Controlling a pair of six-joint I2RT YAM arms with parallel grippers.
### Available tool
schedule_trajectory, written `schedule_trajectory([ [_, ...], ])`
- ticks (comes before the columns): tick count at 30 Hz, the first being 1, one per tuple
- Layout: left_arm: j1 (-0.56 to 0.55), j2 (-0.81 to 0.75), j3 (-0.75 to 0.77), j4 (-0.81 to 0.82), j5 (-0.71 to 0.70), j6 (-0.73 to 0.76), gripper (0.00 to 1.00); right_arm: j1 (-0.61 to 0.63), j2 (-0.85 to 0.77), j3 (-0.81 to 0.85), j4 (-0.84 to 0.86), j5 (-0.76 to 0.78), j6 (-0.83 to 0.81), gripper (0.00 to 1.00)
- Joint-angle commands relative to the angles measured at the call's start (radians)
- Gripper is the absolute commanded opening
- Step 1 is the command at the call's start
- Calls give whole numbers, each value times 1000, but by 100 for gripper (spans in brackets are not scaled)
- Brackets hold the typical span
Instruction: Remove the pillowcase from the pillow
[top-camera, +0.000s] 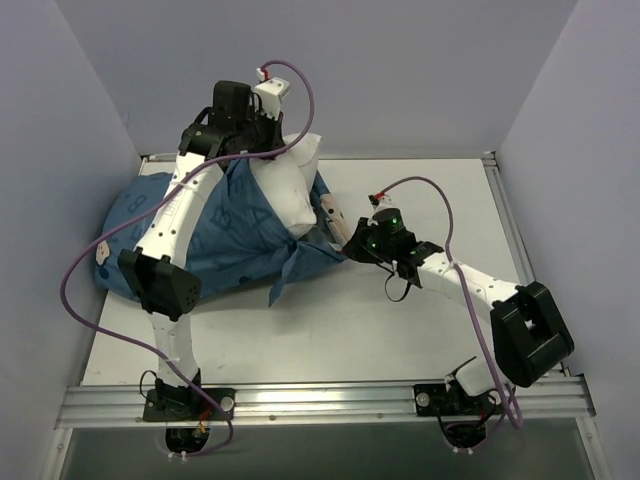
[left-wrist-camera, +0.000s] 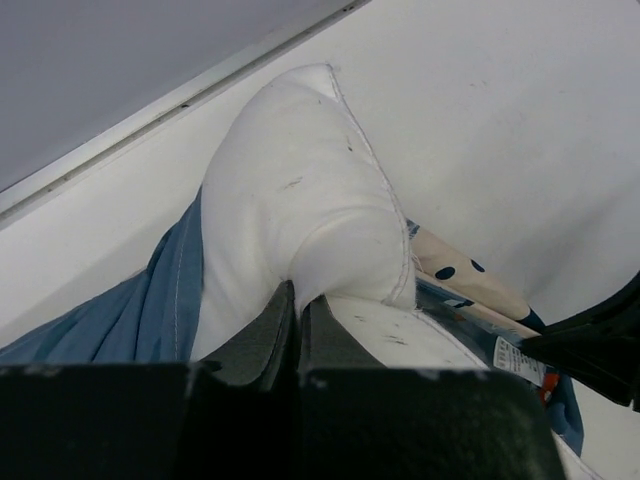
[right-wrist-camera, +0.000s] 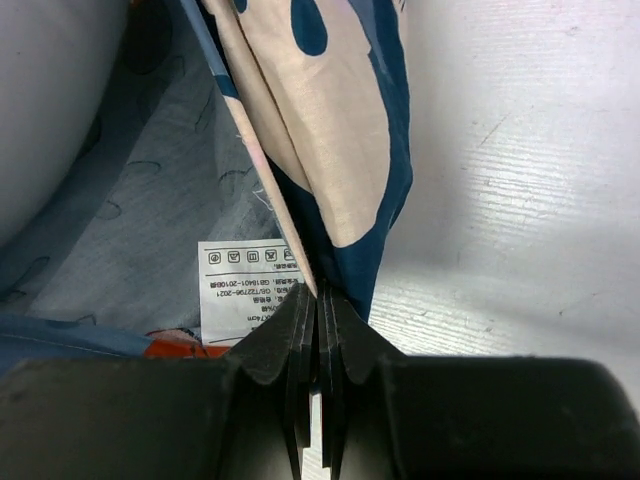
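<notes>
On the left half of the flat white table (top-camera: 400, 330), reaching to its left edge: large dark blue soft fabric pillowcase (top-camera: 225, 255). Partly in it, sticking out of its far right opening toward the table's far edge: plain white soft stuffed pillow (top-camera: 290, 195). At the pillow's far end, pinched onto a fold of it: left gripper (left-wrist-camera: 297, 300). Just right of the pillow, near the table's middle, clamped on the pillowcase's right hem: right gripper (right-wrist-camera: 318, 300). Just left of that hem, inside the opening: small white rectangular printed care label (right-wrist-camera: 245, 268).
</notes>
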Motion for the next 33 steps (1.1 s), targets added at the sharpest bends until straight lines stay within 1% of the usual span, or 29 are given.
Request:
schedule_trajectory([
  [1, 19, -88, 37, 136, 17, -15, 2, -1, 31, 30, -38, -60, -54, 0],
  [2, 10, -97, 17, 138, 26, -21, 2, -4, 37, 53, -38, -74, -64, 1],
  [3, 2, -114, -6, 138, 52, -24, 2, -14, 36, 80, -62, -83, -90, 9],
  [4, -10, -119, -53, 145, 61, -29, 2, -21, 31, 141, -82, -86, -104, 27],
  [6, -20, -127, -98, 153, 75, -41, 2, -59, -17, 195, -142, -83, -127, 47],
  [7, -30, -124, -132, 159, 77, -44, 2, -73, -39, 234, -158, -85, -138, 62],
  [8, -35, -123, -146, 164, 77, -47, 2, -90, -83, 253, -175, -83, -141, 68],
  [9, -41, -117, -156, 167, 78, -47, 2, -103, -105, 267, -204, -85, -143, 70],
  [10, -46, -114, -164, 168, 84, -77, 2, -116, -125, 282, -216, -91, -153, 75],
  [12, -67, -104, -158, 171, 83, -78, 2, -104, -170, 327, -253, -103, -166, 85],
  [13, -75, -99, -152, 168, 78, -76, 2, -66, -179, 336, -250, -114, -172, 86],
  [14, -87, -94, -134, 167, 77, -70, 2, -39, -188, 341, -238, -145, -178, 98],
  [16, -95, -85, -115, 161, 77, -69, 2, 16, -179, 344, -186, -188, -183, 100],
  [17, -98, -81, -104, 159, 77, -69, 2, 21, -156, 342, -172, -218, -180, 100],
  [20, -99, -85, -100, 156, 80, -69, 2, 22, -96, 341, -123, -226, -172, 100],
  [24, -99, -107, -118, 158, 84, -70, 2, 36, -12, 360, -17, -293, -141, 100],
  [26, -99, -108, -120, 159, 89, -70, 2, 51, 17, 370, -20, -271, -146, 100],
  [29, -99, -110, -118, 158, 97, -70, 2, 53, 10, 318, 9, -214, -137, 100],
  [31, -99, -110, -117, 158, 110, -73, 2, 53, 8, 283, 32, -214, -140, 100],
  [33, -99, -110, -113, 159, 116, -79, 2, 53, 24, 262, 80, -250, -128, 100],
])
